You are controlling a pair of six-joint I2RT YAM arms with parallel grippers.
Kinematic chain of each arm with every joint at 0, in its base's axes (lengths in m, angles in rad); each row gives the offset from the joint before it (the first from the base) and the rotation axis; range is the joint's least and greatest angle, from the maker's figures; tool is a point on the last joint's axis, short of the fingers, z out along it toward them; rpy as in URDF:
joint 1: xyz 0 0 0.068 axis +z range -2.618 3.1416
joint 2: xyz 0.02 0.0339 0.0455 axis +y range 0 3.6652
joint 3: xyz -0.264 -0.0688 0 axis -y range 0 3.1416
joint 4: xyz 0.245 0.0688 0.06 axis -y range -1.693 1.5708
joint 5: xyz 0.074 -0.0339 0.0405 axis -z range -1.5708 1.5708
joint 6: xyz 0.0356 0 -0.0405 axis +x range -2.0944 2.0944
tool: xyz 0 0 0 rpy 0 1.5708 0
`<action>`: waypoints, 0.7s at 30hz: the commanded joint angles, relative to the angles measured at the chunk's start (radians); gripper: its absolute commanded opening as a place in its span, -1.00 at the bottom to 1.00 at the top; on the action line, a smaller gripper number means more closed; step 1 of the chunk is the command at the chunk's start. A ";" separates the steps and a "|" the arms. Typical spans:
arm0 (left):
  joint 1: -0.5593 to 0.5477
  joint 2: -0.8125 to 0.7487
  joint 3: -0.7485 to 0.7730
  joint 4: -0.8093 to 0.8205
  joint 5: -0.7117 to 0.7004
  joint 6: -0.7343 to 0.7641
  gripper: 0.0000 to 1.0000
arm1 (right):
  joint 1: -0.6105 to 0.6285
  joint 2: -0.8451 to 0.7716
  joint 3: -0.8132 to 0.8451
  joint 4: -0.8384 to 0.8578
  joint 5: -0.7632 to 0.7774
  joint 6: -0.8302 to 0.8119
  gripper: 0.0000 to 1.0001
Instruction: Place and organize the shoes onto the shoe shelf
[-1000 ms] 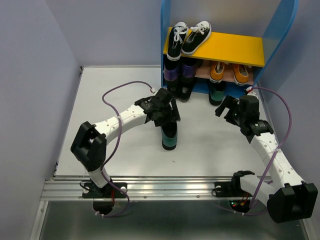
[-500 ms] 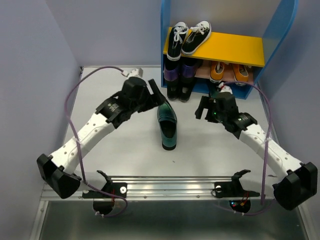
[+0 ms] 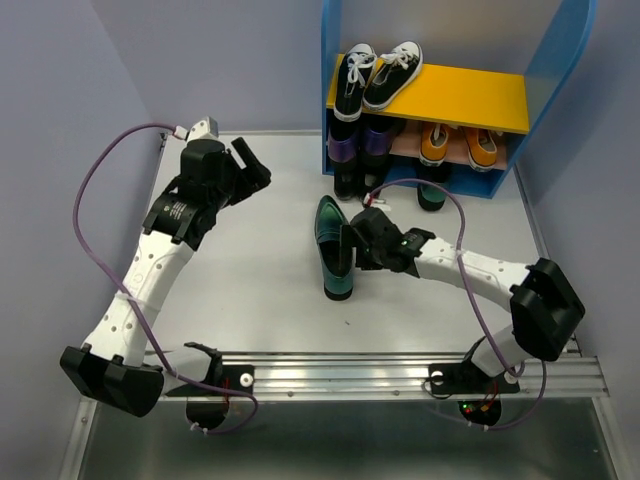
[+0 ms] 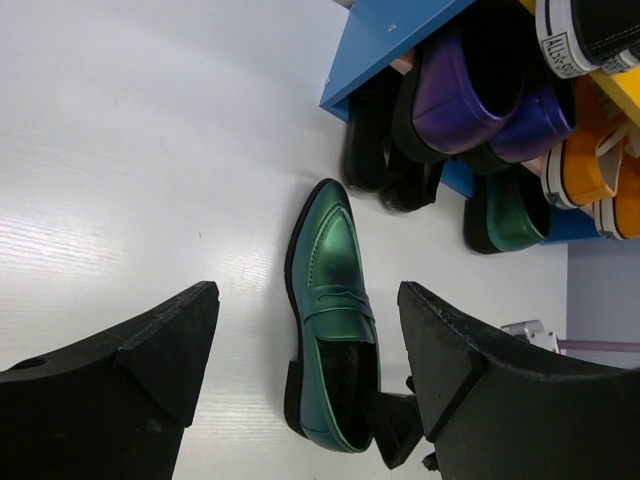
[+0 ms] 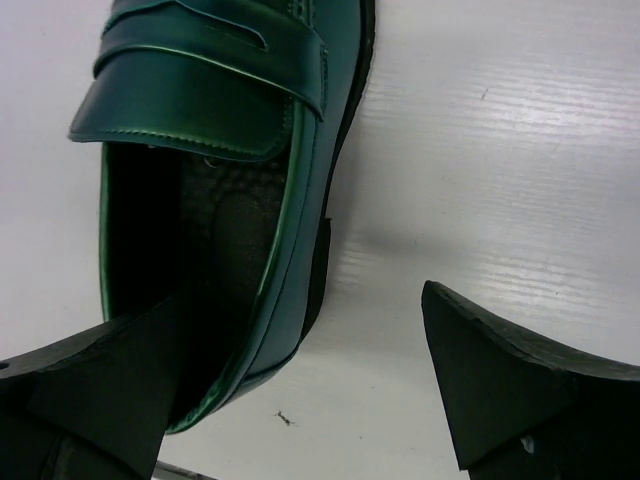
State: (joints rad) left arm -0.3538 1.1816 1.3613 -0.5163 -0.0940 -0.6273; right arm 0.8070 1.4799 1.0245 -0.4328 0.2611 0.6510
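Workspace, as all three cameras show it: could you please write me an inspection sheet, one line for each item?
Surface: white table, shoes standing on it.
Job's things: one green loafer lies mid-table; second green loafer and black low shoes at the foot of the shoe shelf; orange sneakers on its lower board.
Clutter: black sneakers on the yellow board; purple shoes below them.
Grippers: left gripper open, empty, apart from the shoes; right gripper open, straddling the mid-table loafer's side near the heel.
Cables: purple cables loop free above the table.
Surroundings: lavender walls.
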 commanded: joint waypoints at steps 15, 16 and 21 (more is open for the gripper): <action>0.045 0.001 -0.037 0.071 0.082 0.044 0.64 | 0.072 -0.051 -0.010 -0.064 0.090 0.047 -0.99; 0.045 -0.005 -0.039 0.075 0.071 0.044 0.64 | 0.072 -0.114 -0.015 -0.090 0.093 0.000 -0.99; 0.047 0.001 -0.022 0.093 0.045 0.044 0.64 | 0.063 -0.234 0.035 -0.369 0.188 0.019 -0.99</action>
State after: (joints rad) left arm -0.3119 1.1954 1.3243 -0.4805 -0.0303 -0.5888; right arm 0.8845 1.3518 0.9939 -0.6605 0.3321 0.6685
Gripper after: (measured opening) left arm 0.821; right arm 0.066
